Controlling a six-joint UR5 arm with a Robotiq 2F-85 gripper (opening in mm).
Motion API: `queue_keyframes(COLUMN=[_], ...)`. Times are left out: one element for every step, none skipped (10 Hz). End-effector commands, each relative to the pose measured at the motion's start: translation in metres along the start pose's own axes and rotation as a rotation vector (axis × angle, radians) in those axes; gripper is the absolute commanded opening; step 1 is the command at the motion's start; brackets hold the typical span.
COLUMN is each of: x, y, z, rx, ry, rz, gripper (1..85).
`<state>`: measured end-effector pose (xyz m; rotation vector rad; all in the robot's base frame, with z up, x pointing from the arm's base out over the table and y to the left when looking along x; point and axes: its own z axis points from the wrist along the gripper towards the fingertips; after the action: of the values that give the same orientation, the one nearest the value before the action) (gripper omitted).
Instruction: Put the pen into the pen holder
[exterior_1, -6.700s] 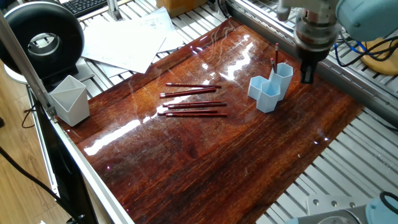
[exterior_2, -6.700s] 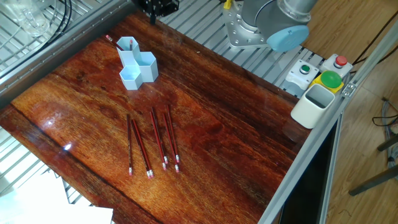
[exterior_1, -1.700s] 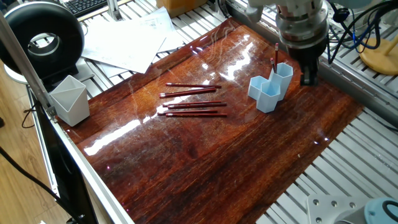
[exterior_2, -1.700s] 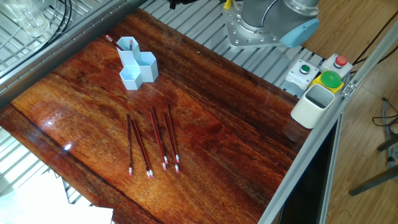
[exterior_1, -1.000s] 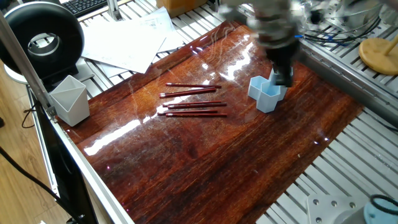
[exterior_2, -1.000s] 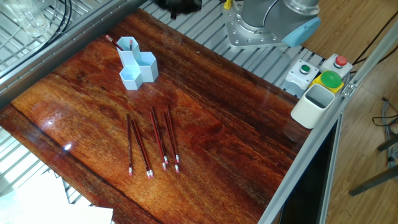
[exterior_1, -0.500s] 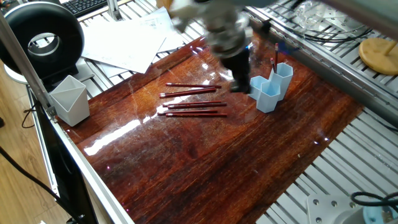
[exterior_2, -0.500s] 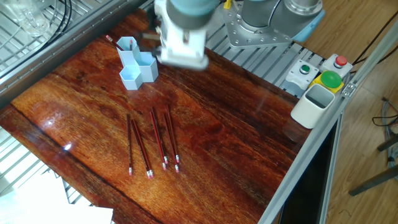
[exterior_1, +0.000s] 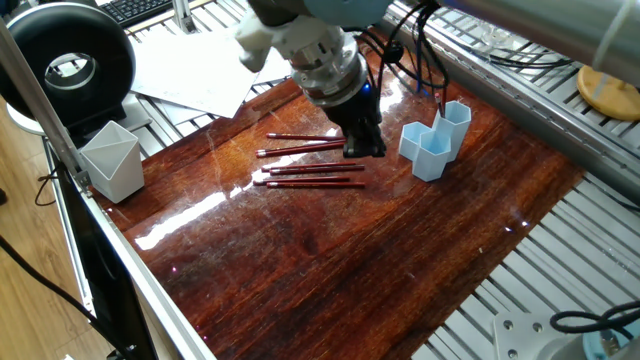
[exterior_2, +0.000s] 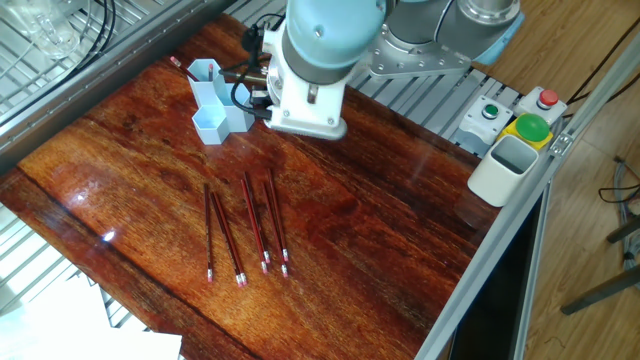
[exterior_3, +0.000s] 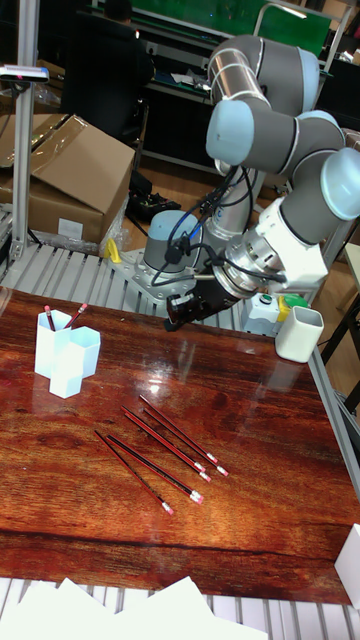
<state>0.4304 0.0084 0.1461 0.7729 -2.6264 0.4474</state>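
Several dark red pencils (exterior_1: 310, 165) lie side by side on the wooden table (exterior_1: 330, 260); they also show in the other fixed view as pencils (exterior_2: 245, 230) and in the tall view as pencils (exterior_3: 165, 450). The light blue pen holder (exterior_1: 435, 145) stands to their right with a pencil (exterior_1: 443, 92) upright in its tallest tube. In the tall view the pen holder (exterior_3: 62, 360) has two pencil ends sticking out. My gripper (exterior_1: 365, 148) hangs well above the pencils' right ends, open, holding nothing. It tilts down and left in the tall view, gripper (exterior_3: 175, 318). In the other fixed view the arm's wrist (exterior_2: 305, 100) hides the fingers.
A pale grey angular cup (exterior_1: 112, 160) stands at the table's left edge. A button box (exterior_2: 530, 125) sits beside another, rounded cup. Papers (exterior_1: 200, 60) and a black ring lamp (exterior_1: 70, 60) lie beyond the far corner. Aluminium rails frame the table.
The arm swung left from beside the pen holder, across it, and now hangs at about the same height over the right ends of the loose pencils. Pencils and holder have not moved.
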Motion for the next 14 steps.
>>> queue_keyframes(x=[-0.004, -0.004, -0.021, -0.053, -0.08, -0.101, -0.121, -0.138, -0.153, -0.16, -0.155, -0.147, -0.13, -0.105], y=[0.005, 0.004, 0.004, 0.005, 0.006, 0.011, 0.018, 0.024, 0.029, 0.035, 0.04, 0.04, 0.036, 0.035], z=[-0.001, -0.001, 0.0, 0.002, 0.005, 0.007, 0.008, 0.012, 0.018, 0.018, 0.016, 0.014, 0.011, 0.006], rx=[-0.011, -0.007, -0.014, -0.019, -0.011, -0.013, -0.02, -0.022, -0.02, -0.023, -0.028, -0.039, -0.043, -0.054], ry=[-0.003, -0.002, -0.001, 0.003, 0.008, 0.003, -0.004, -0.01, -0.022, -0.028, -0.012, -0.005, 0.011, 0.039], rz=[0.015, 0.002, -0.027, -0.039, -0.043, -0.046, -0.049, -0.053, -0.054, -0.06, -0.061, -0.065, -0.068, -0.067], gripper=[18.7, 19.0, 19.3, 19.3, 19.3, 19.0, 18.7, 18.7, 18.7, 18.7, 18.7, 18.7, 16.7, 13.0])
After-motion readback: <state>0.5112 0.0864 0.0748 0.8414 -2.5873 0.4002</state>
